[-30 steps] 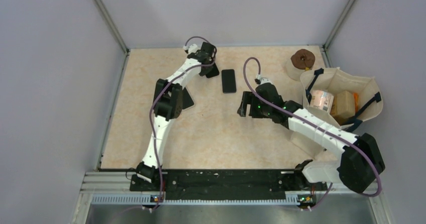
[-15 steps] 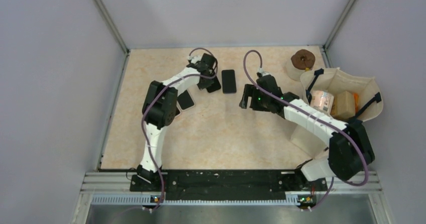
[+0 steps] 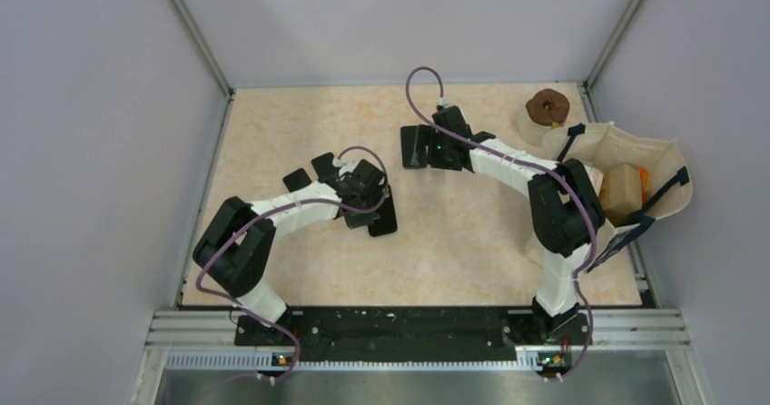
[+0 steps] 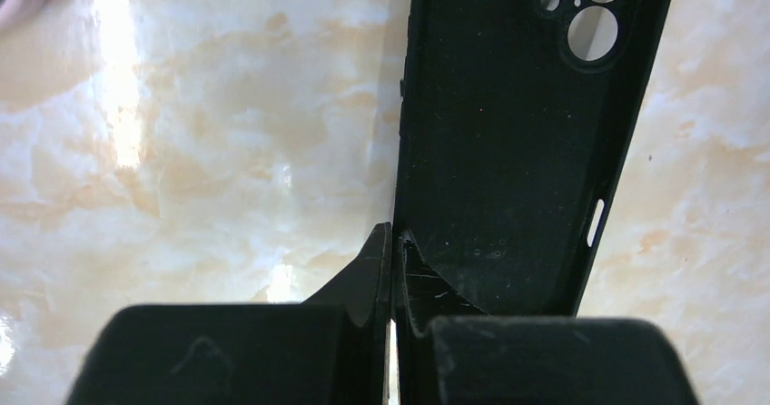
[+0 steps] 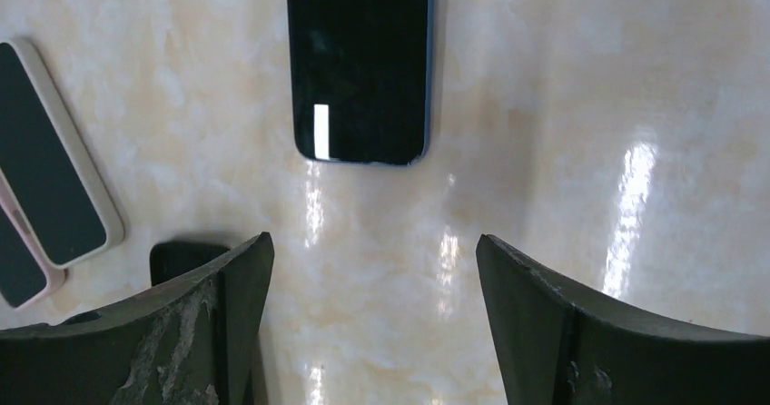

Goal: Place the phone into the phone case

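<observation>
The phone lies flat and screen up on the table, just ahead of my right gripper. That gripper is open, with bare table between its fingers. In the top view the right gripper hangs over the phone and hides its right part. The black phone case lies open side up, its camera holes at the far end. My left gripper is shut on the case's left side wall near its near end. From above, the left gripper and the case are at the table's middle.
Two other phones in pale cases lie left of the left gripper; one of them shows at the left of the right wrist view. A cream bag with items and a brown roll stand at the right.
The left gripper shut on the case and drew it from beside the phone toward the near middle. The right gripper moved forward and a little left, over the phone, and stayed open.
</observation>
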`<action>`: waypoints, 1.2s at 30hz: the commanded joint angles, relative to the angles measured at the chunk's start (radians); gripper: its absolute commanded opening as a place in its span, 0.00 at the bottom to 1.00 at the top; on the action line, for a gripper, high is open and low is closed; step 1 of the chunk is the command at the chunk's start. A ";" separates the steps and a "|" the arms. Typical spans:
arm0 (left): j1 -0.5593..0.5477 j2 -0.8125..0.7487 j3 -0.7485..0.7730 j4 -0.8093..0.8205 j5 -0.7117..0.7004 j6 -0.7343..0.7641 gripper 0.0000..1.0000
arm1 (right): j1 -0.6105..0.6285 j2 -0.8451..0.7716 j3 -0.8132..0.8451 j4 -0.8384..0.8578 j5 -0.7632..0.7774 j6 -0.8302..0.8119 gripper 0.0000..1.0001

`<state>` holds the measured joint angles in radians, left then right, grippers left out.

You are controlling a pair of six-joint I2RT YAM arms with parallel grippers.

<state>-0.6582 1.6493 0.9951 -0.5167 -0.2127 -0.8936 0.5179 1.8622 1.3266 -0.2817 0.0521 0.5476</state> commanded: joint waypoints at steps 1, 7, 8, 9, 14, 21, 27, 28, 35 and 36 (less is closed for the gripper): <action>-0.019 -0.096 -0.087 0.080 0.046 -0.046 0.00 | -0.013 0.106 0.144 0.005 0.005 -0.055 0.83; -0.021 -0.148 -0.112 0.089 0.059 -0.022 0.37 | -0.013 0.241 0.273 -0.045 -0.026 -0.081 0.83; -0.020 -0.157 -0.110 0.082 0.056 -0.016 0.42 | -0.013 0.254 0.285 -0.049 -0.031 -0.082 0.84; -0.021 -0.166 -0.107 0.075 0.052 -0.013 0.49 | -0.013 0.268 0.296 -0.052 -0.033 -0.081 0.84; -0.012 -0.209 -0.105 0.049 0.022 -0.001 0.64 | 0.003 0.344 0.382 -0.101 0.014 -0.091 0.84; 0.030 -0.251 -0.124 0.042 0.045 0.025 0.65 | 0.055 0.488 0.580 -0.274 0.194 -0.119 0.84; 0.081 -0.306 -0.127 0.029 0.068 0.050 0.65 | 0.083 0.605 0.688 -0.421 0.249 -0.108 0.84; 0.086 -0.312 -0.125 0.029 0.070 0.053 0.65 | 0.089 0.615 0.689 -0.429 0.252 -0.106 0.84; 0.100 -0.300 -0.113 0.024 0.078 0.059 0.63 | 0.107 0.614 0.607 -0.436 0.236 -0.085 0.66; 0.100 -0.293 -0.114 0.028 0.078 0.057 0.63 | 0.109 0.602 0.586 -0.433 0.230 -0.083 0.60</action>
<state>-0.5640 1.3552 0.8711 -0.4942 -0.1440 -0.8486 0.5999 2.4031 2.0087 -0.5907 0.3187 0.4454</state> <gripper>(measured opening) 0.637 0.691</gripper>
